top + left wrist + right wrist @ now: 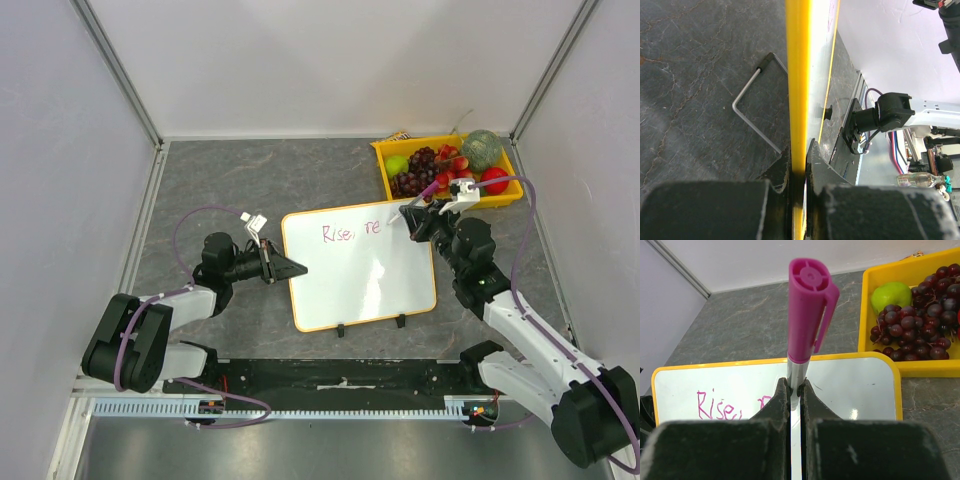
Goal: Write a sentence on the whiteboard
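Observation:
The whiteboard lies tilted at the table's middle, white with an orange-yellow rim. Pinkish-red writing, the sentence, reads about "Rise, re" along its far edge. My left gripper is shut on the board's left rim, one finger on each face, as the left wrist view shows. My right gripper hovers over the board's far right part, shut on a marker with a magenta cap on its upper end. The marker's tip shows just left of the fingers. The writing sits left of them.
A yellow fruit tray with grapes, a green apple and other fruit stands just behind the right gripper. Two black clips sit on the board's near edge. A bent wire stand lies under the board. Walls enclose the table.

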{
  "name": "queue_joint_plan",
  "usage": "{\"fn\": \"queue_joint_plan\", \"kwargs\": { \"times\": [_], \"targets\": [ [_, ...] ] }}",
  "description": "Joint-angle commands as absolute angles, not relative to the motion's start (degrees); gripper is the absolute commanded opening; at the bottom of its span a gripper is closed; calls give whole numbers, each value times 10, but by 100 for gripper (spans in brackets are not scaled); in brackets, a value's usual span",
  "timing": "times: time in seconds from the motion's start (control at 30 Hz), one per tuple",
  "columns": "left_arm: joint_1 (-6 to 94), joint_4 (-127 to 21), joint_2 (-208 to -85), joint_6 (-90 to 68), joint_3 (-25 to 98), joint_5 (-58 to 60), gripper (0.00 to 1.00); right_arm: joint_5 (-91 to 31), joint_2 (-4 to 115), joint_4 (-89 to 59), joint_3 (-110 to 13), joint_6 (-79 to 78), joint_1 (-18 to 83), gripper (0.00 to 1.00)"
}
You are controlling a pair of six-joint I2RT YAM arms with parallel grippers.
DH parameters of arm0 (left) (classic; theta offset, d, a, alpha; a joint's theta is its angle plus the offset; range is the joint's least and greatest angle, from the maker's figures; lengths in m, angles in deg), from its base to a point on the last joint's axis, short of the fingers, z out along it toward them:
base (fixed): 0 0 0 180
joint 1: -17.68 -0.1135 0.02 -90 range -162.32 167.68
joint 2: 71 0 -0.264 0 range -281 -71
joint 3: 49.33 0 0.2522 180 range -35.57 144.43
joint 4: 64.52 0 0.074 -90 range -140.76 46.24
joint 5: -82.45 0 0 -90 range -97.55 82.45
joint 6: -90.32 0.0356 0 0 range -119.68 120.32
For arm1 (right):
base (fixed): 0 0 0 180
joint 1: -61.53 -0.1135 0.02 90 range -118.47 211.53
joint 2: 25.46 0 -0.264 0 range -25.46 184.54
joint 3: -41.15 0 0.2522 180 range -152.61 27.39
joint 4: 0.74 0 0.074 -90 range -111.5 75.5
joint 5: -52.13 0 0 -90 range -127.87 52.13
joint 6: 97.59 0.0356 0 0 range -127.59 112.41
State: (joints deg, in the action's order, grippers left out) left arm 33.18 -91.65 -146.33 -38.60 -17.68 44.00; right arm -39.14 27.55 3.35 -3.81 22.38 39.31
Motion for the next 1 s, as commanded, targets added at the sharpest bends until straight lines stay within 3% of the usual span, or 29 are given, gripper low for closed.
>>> {"fn": "queue_joint_plan", "kwargs": {
  "times": [0.0,0.97],
  "targets": [
    [331,-850,-1483,-286,-183,334,2,-387,278,55,-45,216,396,0],
    [331,-850,-1484,-285,-182,336,2,-416,295,92,-57,228,396,0]
  ]
}}
